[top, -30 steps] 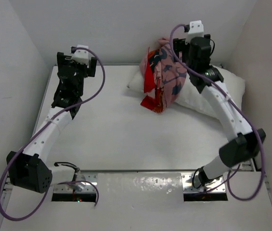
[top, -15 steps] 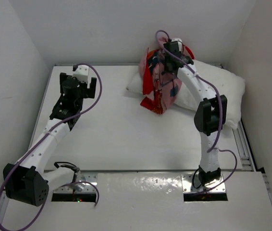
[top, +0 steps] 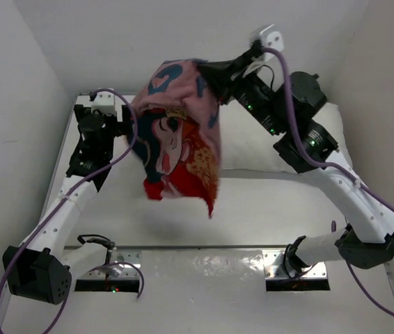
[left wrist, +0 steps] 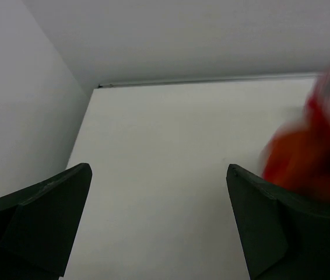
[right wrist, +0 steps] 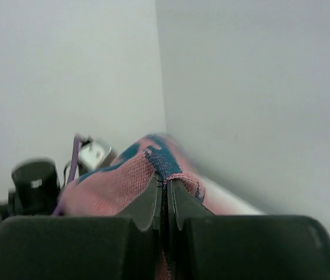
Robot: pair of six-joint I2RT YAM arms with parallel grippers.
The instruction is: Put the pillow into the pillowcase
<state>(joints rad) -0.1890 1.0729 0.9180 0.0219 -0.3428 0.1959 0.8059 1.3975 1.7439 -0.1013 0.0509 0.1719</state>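
Note:
My right gripper is shut on an edge of the pillowcase, held high above the table. The red-orange cover, with its cartoon print and paler pink reverse, hangs down and spreads toward the left. The white pillow lies at the back right of the table, partly hidden behind the hanging cloth and my right arm. My left gripper stands open over bare table at the back left, nothing between its fingers. A blurred red patch of pillowcase shows at the right edge of the left wrist view.
White walls enclose the table at the back and on both sides. A metal rail with both arm bases runs along the near edge. Purple cables loop off both arms.
The right gripper closed on the pillowcase, lifted it off the pillow and swung it up and left. The left arm drew slightly back and left, still open.

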